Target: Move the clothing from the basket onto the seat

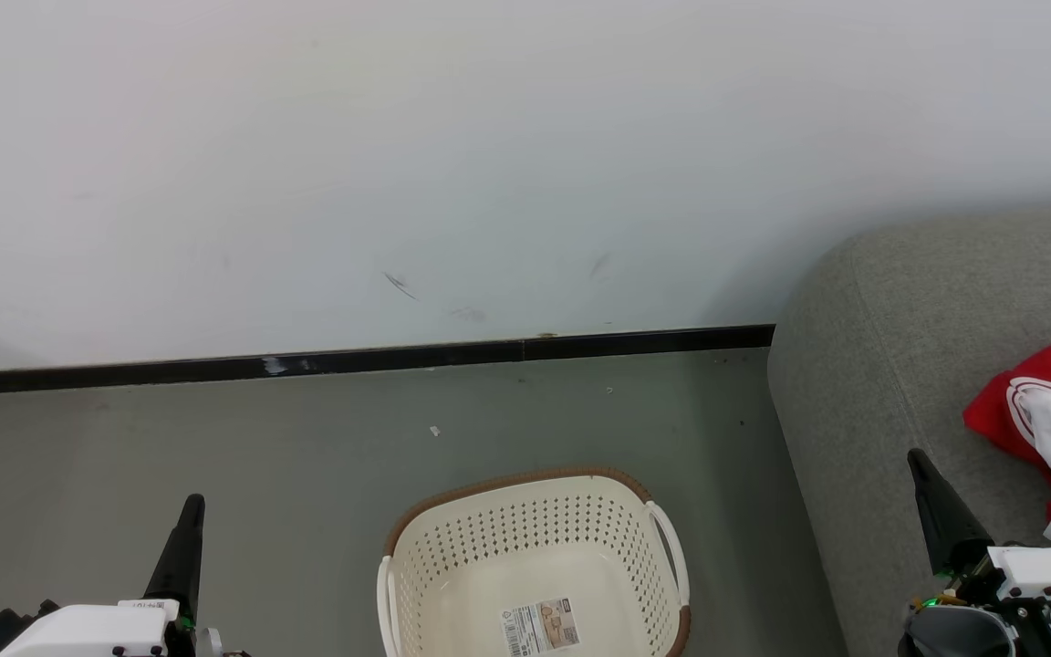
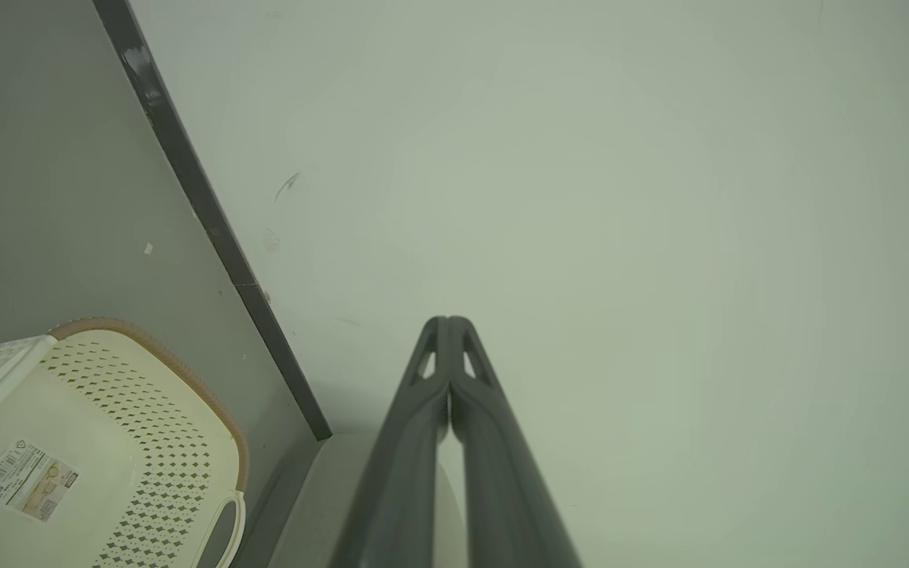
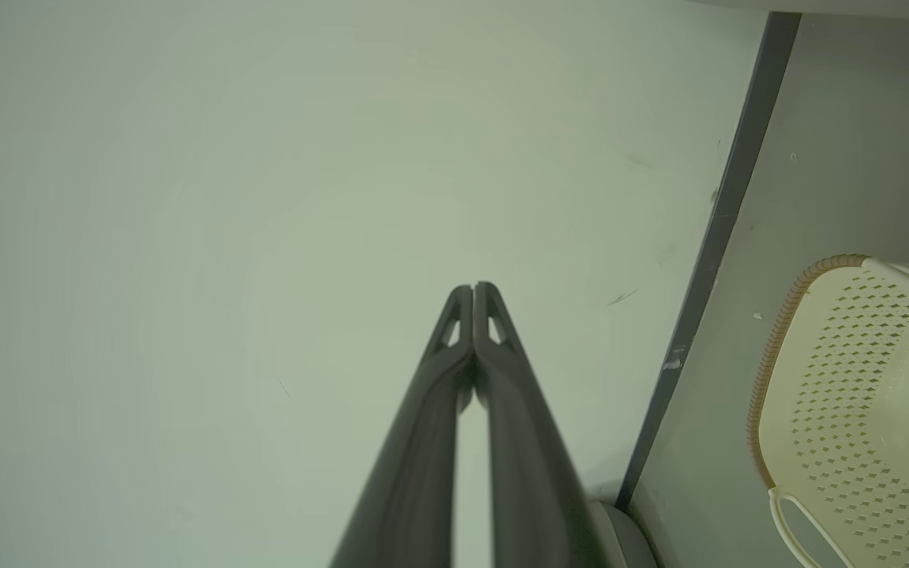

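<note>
The clothing (image 1: pixel 1050 429) is lying on the seat (image 1: pixel 872 365) at right, the basket (image 1: pixel 535 534) sitting bottom centre. Left gripper (image 1: pixel 193 502) and right gripper (image 1: pixel 917 458) are pointing upward, closed.

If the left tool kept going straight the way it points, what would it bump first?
Probably the white wall: the shut left tool points at it, past the black baseboard, with nothing seen in between. How far away is hard to tell.
</note>
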You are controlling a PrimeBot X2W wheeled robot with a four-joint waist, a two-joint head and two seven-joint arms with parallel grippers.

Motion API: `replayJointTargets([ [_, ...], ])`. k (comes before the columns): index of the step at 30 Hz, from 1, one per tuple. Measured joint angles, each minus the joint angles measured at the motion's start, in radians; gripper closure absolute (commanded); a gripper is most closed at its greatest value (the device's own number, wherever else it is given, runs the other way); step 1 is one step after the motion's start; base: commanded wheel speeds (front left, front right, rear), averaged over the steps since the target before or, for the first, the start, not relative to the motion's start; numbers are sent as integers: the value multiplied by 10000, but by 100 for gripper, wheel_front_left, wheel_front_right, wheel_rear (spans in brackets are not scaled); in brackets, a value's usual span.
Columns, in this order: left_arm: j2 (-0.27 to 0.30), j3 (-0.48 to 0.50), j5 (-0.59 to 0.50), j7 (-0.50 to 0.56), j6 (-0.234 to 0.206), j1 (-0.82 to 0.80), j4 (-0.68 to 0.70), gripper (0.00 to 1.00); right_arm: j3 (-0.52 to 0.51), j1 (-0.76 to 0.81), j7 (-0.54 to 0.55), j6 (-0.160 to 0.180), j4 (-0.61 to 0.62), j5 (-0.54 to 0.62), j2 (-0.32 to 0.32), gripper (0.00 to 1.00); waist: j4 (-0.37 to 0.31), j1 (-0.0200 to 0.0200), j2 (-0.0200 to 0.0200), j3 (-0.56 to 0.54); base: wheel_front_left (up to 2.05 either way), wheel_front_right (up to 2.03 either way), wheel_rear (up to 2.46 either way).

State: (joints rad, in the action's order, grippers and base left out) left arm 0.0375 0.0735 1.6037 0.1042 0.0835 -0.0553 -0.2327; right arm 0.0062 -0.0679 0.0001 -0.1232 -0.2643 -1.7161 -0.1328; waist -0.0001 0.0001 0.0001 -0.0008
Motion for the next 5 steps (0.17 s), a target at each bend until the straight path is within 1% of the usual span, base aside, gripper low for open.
replayJointTargets([
  [5, 0, 0, 0, 0, 63, 0, -2, 100, 2, 0, 0, 0, 0, 0, 0, 100, 0, 1, 0, 0, 0, 0, 0],
])
